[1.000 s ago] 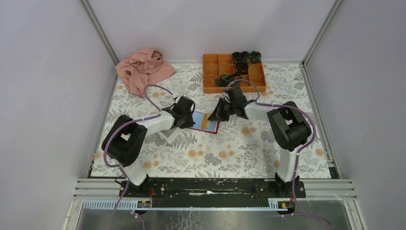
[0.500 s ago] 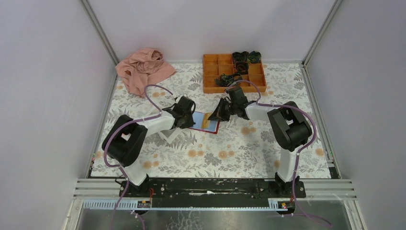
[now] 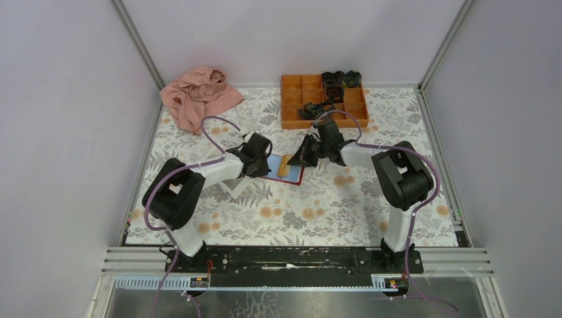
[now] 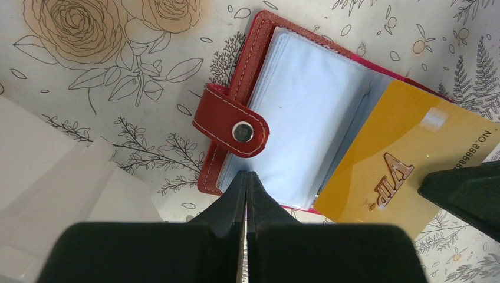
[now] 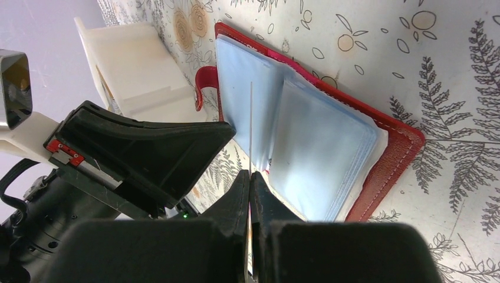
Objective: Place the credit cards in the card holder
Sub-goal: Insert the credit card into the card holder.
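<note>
Golden credit card [image 4: 407,159] — pinched in right jaws — overlaps open card holder [image 4: 306,112].

We saw the card holder [image 4: 306,112] covered in a dark-red, leather-like material, finely grained, with pale stitching along its edges and a shiny metal snap [image 4: 242,131] on its tab. Its inner sleeves were smooth, glossy, translucent plastic. The credit card [image 4: 401,159] was glossy golden plastic with raised lettering. The tablecloth [image 4: 118,76] looked matt; the white tray [image 4: 53,183], matt plastic; the pink cloth [image 3: 199,96], soft and crumpled.
</note>
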`<action>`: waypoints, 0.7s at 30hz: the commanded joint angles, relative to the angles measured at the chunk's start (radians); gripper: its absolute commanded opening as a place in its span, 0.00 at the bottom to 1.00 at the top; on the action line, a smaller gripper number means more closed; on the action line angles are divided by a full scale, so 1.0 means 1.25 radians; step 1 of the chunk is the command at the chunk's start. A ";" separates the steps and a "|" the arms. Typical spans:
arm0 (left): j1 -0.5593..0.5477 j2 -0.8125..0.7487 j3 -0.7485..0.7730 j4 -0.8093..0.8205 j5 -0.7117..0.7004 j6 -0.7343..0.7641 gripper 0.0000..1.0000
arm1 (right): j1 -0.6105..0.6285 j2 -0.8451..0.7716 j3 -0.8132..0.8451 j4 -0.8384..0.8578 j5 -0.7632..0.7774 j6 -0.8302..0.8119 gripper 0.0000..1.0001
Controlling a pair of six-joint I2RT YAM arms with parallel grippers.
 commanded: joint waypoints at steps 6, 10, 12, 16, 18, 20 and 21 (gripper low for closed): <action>-0.013 0.024 0.014 -0.044 -0.021 -0.011 0.00 | -0.005 -0.039 -0.015 0.031 -0.013 0.003 0.00; -0.015 0.027 0.017 -0.047 -0.021 -0.013 0.00 | -0.005 -0.030 -0.026 0.046 -0.013 0.007 0.00; -0.016 0.028 0.019 -0.049 -0.021 -0.011 0.00 | -0.005 -0.025 -0.032 0.060 -0.014 0.011 0.00; -0.017 0.031 0.022 -0.053 -0.022 -0.008 0.00 | -0.004 -0.018 -0.037 0.075 -0.017 0.018 0.00; -0.017 0.032 0.022 -0.055 -0.023 -0.007 0.00 | -0.005 -0.016 -0.037 0.080 -0.017 0.024 0.00; -0.017 0.034 0.025 -0.057 -0.022 -0.005 0.00 | -0.005 -0.012 -0.036 0.087 -0.018 0.029 0.00; -0.017 0.033 0.025 -0.058 -0.023 -0.004 0.00 | -0.004 -0.011 -0.037 0.091 -0.020 0.033 0.00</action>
